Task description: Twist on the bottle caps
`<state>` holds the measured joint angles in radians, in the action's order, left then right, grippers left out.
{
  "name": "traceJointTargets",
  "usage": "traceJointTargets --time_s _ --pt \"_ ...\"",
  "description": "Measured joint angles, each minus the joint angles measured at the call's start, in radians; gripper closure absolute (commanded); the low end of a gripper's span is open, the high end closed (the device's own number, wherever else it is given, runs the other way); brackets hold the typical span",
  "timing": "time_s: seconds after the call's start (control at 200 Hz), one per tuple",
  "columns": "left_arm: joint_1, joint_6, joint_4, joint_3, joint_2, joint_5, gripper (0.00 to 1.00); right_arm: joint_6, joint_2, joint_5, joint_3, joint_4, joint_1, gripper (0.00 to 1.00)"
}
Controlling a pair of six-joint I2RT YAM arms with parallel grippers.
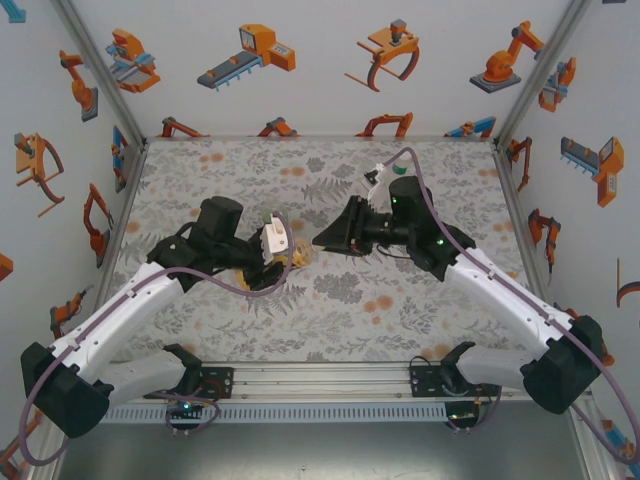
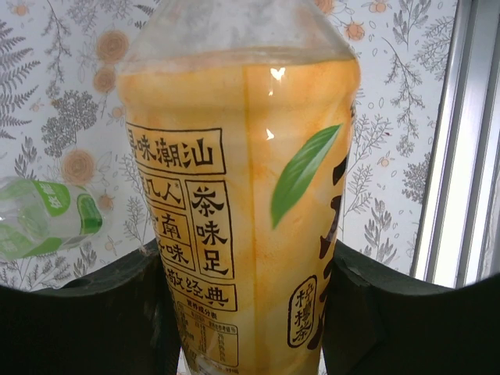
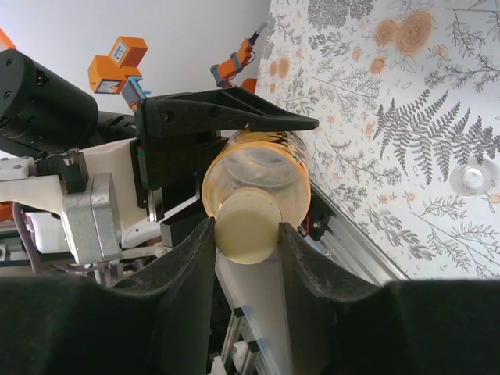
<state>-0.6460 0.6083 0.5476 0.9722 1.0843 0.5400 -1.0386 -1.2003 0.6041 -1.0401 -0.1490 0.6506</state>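
Note:
The yellow bottle (image 2: 242, 156) with a yellow printed label is held off the table, my left gripper (image 2: 248, 312) shut on its body. In the right wrist view its neck end (image 3: 258, 168) points at the camera and a pale bottle cap (image 3: 246, 228) sits on it. My right gripper (image 3: 246, 234) is closed on that cap, a pad against each side. From above, the two grippers meet over the middle of the table, left gripper (image 1: 268, 250) and right gripper (image 1: 320, 242), with the yellow bottle (image 1: 297, 257) between them.
A clear bottle with a white-green label (image 2: 43, 219) lies on the floral mat beyond the held bottle. A second small white cap (image 3: 471, 178) rests on the mat. An aluminium rail (image 2: 461, 156) runs along the table edge.

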Motion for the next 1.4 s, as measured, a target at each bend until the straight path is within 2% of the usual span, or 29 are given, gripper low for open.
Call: traceJointTargets --time_s 0.125,0.396,0.751,0.881,1.076,1.402 --pt "0.005 0.000 -0.021 0.000 -0.002 0.008 1.00 0.111 0.000 0.005 -0.051 -0.053 -0.007 0.47" --pt "0.005 0.001 -0.023 0.000 -0.002 0.066 1.00 0.478 0.000 0.045 -0.187 -0.154 -0.032 0.46" --pt "0.005 0.008 0.000 0.002 0.003 0.133 1.00 1.070 0.001 0.320 -0.221 -0.192 -0.032 0.47" --pt "0.005 0.009 0.000 0.002 0.003 0.148 1.00 1.246 -0.002 0.377 -0.224 -0.210 -0.032 0.44" --pt "0.005 0.009 0.008 0.003 0.006 0.166 1.00 1.367 -0.010 0.406 -0.204 -0.187 -0.032 0.45" --pt "0.005 0.009 0.014 0.008 0.009 0.179 1.00 1.432 -0.049 0.433 -0.184 -0.176 -0.032 0.53"
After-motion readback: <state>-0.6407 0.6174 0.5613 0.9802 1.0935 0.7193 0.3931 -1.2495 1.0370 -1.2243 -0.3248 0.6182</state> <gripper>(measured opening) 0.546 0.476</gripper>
